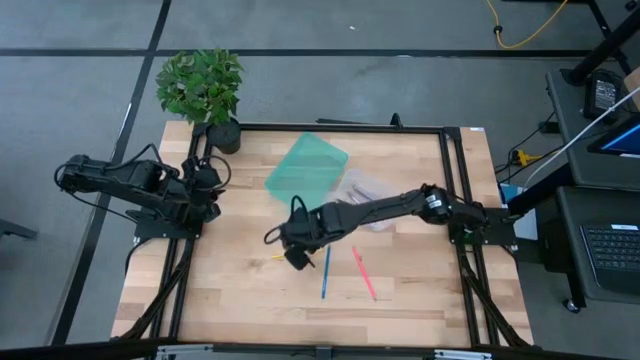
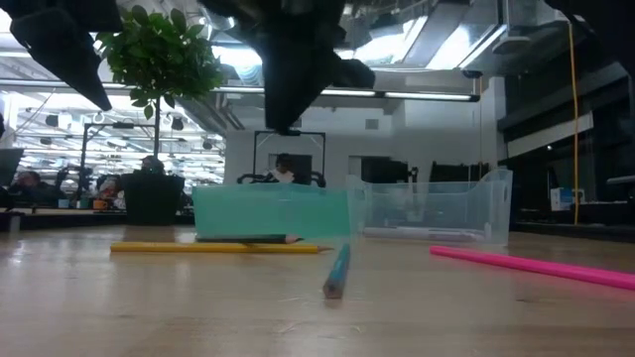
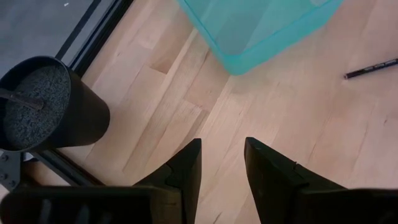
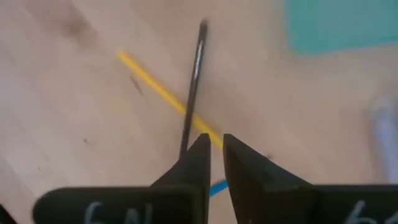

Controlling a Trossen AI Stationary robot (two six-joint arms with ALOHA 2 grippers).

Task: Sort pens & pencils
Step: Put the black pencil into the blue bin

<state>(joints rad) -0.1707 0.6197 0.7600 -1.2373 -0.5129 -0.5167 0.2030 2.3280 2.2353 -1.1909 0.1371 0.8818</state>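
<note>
right gripper (image 4: pixel 214 149) | jaws nearly closed, holding nothing, above crossed yellow stick (image 4: pixel 155 90) and black stick (image 4: pixel 194 81), apparently to pick | left gripper (image 3: pixel 221 165) parked, jaws apart, empty

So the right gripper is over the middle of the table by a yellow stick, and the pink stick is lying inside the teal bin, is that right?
Not quite. The right gripper is over the middle of the table by the yellow stick, but the pink stick lies on the bare table, apart from the teal bin. The high view shows it.
</note>
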